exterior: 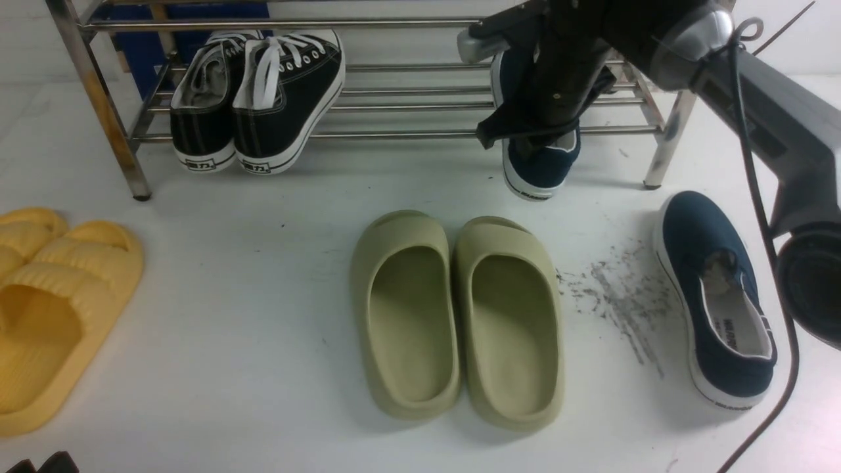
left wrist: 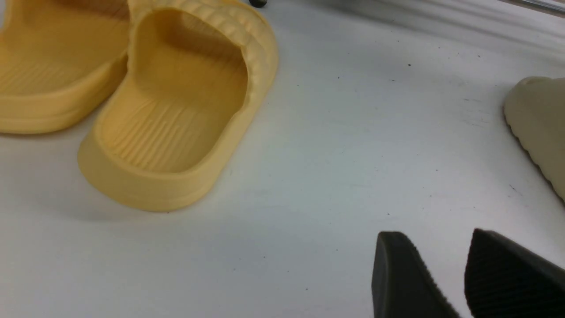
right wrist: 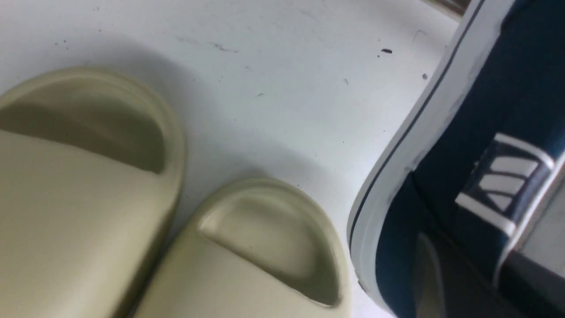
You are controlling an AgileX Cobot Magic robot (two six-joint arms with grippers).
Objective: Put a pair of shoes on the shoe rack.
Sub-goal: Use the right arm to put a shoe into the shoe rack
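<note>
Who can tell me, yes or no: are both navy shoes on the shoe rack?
No: one navy shoe lies on the table, while the right gripper holds the second navy shoe at the shoe rack.

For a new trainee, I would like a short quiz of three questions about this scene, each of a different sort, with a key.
1. True or false: the second navy shoe lies on the table, to the right of the olive slides.
2. Fill in: the black sneakers stand on the ___ part of the shoe rack.
3. What does the right gripper hold? A) an olive slide B) the navy shoe at the rack C) nothing
Key: 1 true; 2 left; 3 B.
</note>
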